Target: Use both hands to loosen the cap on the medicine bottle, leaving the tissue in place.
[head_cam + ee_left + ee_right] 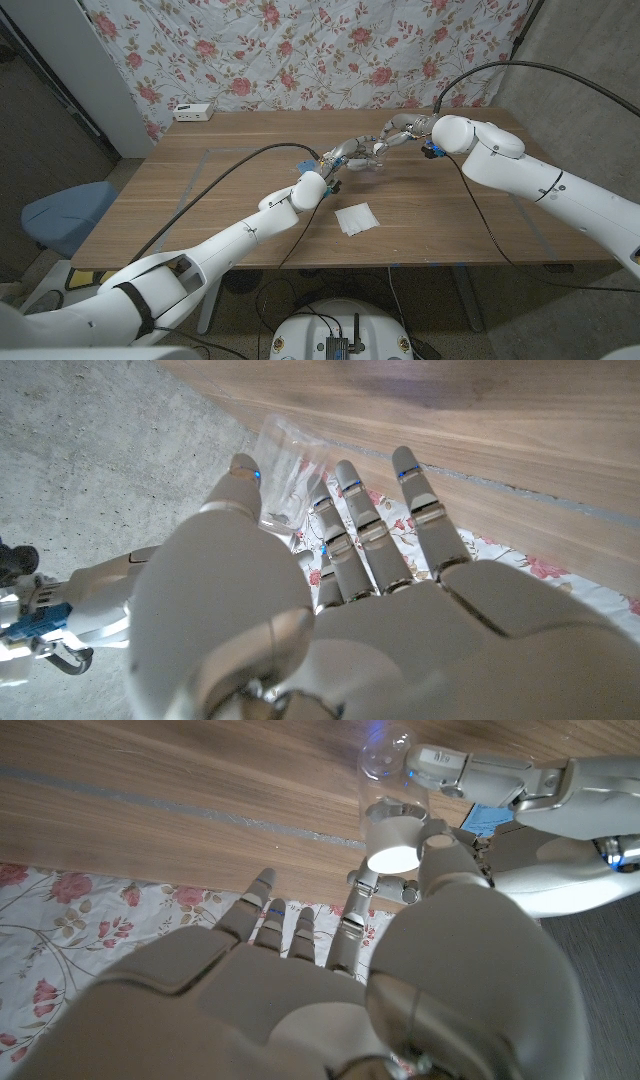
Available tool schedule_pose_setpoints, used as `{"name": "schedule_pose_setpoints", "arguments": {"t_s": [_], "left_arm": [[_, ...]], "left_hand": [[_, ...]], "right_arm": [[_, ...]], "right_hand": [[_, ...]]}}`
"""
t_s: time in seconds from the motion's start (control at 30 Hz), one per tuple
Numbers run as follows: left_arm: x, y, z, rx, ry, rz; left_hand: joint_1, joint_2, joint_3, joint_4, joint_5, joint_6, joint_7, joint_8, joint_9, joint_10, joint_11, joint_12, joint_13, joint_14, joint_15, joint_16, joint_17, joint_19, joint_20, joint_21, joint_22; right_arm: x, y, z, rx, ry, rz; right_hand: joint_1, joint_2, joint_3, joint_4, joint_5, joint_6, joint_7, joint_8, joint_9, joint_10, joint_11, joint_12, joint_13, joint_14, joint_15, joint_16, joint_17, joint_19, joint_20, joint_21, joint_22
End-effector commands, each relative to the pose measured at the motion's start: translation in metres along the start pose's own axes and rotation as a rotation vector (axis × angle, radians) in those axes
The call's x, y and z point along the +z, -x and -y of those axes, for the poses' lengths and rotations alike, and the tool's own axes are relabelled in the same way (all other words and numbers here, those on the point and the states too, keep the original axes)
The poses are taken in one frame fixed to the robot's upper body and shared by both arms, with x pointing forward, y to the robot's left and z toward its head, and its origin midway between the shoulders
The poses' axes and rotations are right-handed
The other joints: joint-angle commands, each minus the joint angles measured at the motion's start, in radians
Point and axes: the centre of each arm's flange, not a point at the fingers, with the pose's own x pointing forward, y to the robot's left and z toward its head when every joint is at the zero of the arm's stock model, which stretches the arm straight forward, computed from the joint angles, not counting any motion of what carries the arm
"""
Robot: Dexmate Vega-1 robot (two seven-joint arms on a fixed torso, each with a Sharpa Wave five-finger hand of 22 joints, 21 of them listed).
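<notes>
Close to the lens, the pale back of my left hand (330,630) looms large, fingers (420,500) reaching up around a clear plastic bottle (285,475). Thumb on one side, fingers on the other, and the bottle's body sits pinched between them, so that hand has it clamped. Through the transparent wall I can make out nothing inside.

Over on the right wrist view, my right hand (330,980) comes at the same bottle (385,760) from its other end. Its white cap (392,845) glows bright between my thumb and fingertips (355,905), and they are still closing around it. Opposite, the left hand (470,775) shows with its fingers on the clear body.

From the head camera, both arms meet above the middle of the wooden table (200,190), toward its far side. Left hand (338,160) and right hand (385,140) sit end to end, with the bottle (360,155) between them, held up off the wood, lying roughly sideways; it's tiny here and I can't tell more.

Nearer the front edge, a white tissue (357,218) lies flat on the table, well apart from both hands. At the far left corner sits a small white box (192,112). Behind it all hangs a flowered cloth (320,50).
</notes>
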Motion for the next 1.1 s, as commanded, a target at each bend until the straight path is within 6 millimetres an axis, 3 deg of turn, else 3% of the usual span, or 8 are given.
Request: {"name": "schedule_pose_setpoints", "arguments": {"t_s": [0.03,0.67,1.1], "left_arm": [[0.0006,-0.0021,0.0008,-0.003,0.002,-0.002],[0.0015,-0.0019,0.0041,-0.006,0.006,-0.004],[0.0003,-0.0006,0.0030,-0.003,0.006,-0.007]], "left_hand": [[-0.002,0.011,0.007,0.000,0.005,0.003,-0.006,-0.002,0.001,0.016,-0.012,0.004,0.003,0.010,-0.071,0.000,0.003,-0.007,0.000,-0.001,0.004],[-0.005,0.011,0.011,-0.001,0.004,0.003,-0.008,-0.002,0.001,0.018,-0.011,0.004,0.003,0.015,-0.073,0.001,0.002,-0.008,-0.001,-0.001,0.004],[-0.008,0.012,0.014,-0.001,0.004,0.004,-0.009,-0.002,0.001,0.024,-0.013,0.005,0.004,0.015,-0.073,0.000,0.002,-0.008,-0.001,-0.001,0.004]], "right_arm": [[-0.0030,-0.0009,0.0011,-0.003,-0.002,-0.001],[-0.0086,0.0033,0.0059,0.007,-0.039,0.015],[-0.0099,0.0021,0.0071,0.017,-0.073,0.044]], "right_hand": [[0.018,0.006,0.009,-0.004,0.004,0.009,-0.002,0.009,0.005,0.008,0.000,0.005,0.002,0.009,-0.002,0.006,0.002,0.014,0.002,0.000,0.002],[0.071,0.050,0.037,-0.010,0.011,0.000,-0.016,0.008,-0.003,0.007,-0.015,-0.002,0.002,0.011,-0.013,0.003,0.002,0.023,0.006,-0.002,0.002],[0.108,0.079,0.054,-0.013,0.016,0.019,-0.037,0.013,-0.014,0.014,-0.053,-0.002,0.001,0.012,-0.018,0.000,0.000,0.025,0.004,-0.004,0.002]]}}
